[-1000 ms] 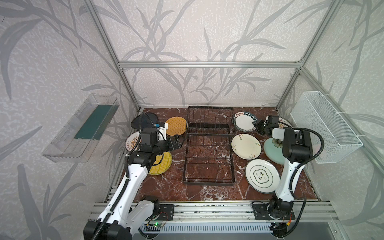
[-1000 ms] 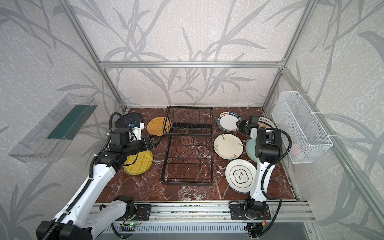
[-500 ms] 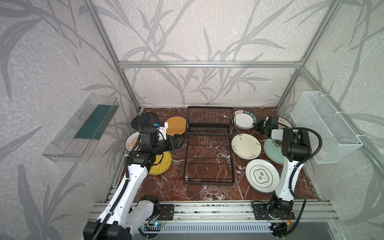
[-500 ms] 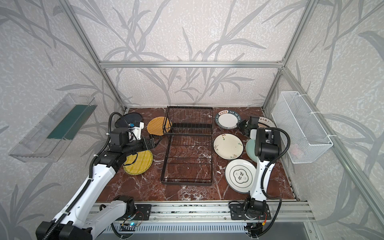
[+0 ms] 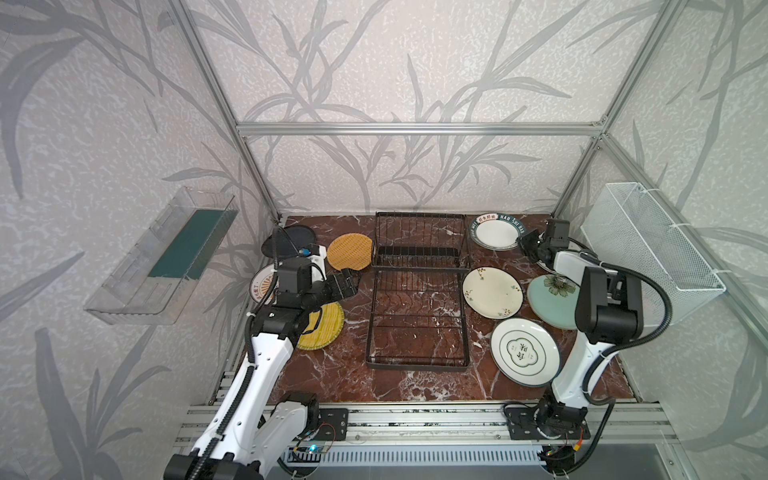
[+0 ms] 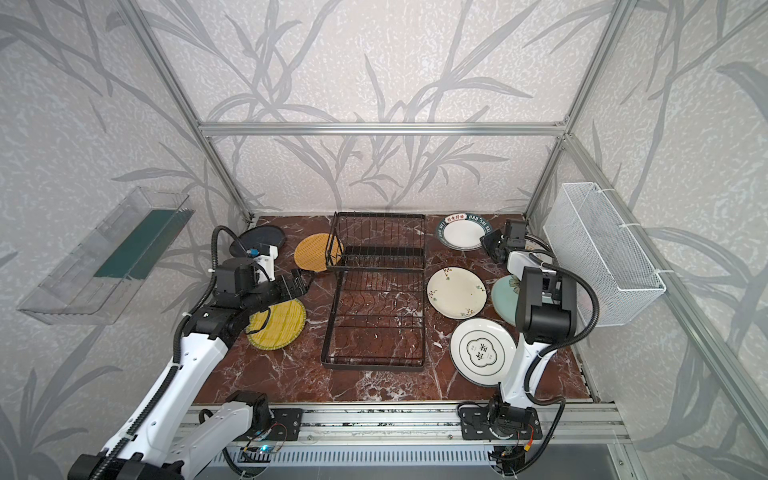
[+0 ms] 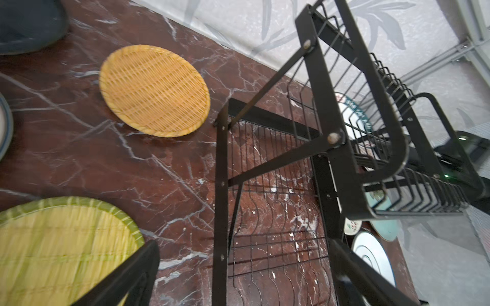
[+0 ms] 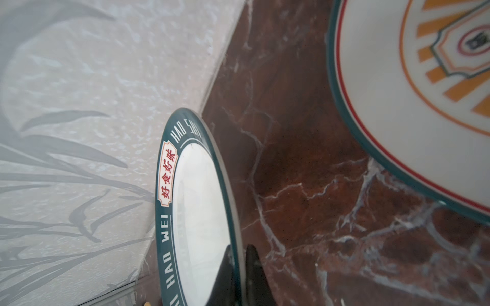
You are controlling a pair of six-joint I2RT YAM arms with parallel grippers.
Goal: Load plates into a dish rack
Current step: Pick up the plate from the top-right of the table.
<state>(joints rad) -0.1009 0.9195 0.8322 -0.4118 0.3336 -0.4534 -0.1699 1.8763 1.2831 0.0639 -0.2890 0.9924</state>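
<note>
Both top views showed only the right end effector [image 5: 522, 244] meeting the lettered plate [image 5: 496, 232], right of the rack [image 5: 419, 316] on the counter [image 5: 332, 374]. Its wrist camera showed fingers [image 8: 225, 275] pinching the rim. The left end effector [image 5: 348, 279] gaped wide, empty.

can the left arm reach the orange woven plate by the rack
Probably yes: the left gripper is open and close to the orange woven plate, with nothing lying between them. The dish rack stands close beside the plate, though.

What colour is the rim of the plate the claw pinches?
Dark teal, on the round white lettered plate; clearest in right wrist view.
</note>
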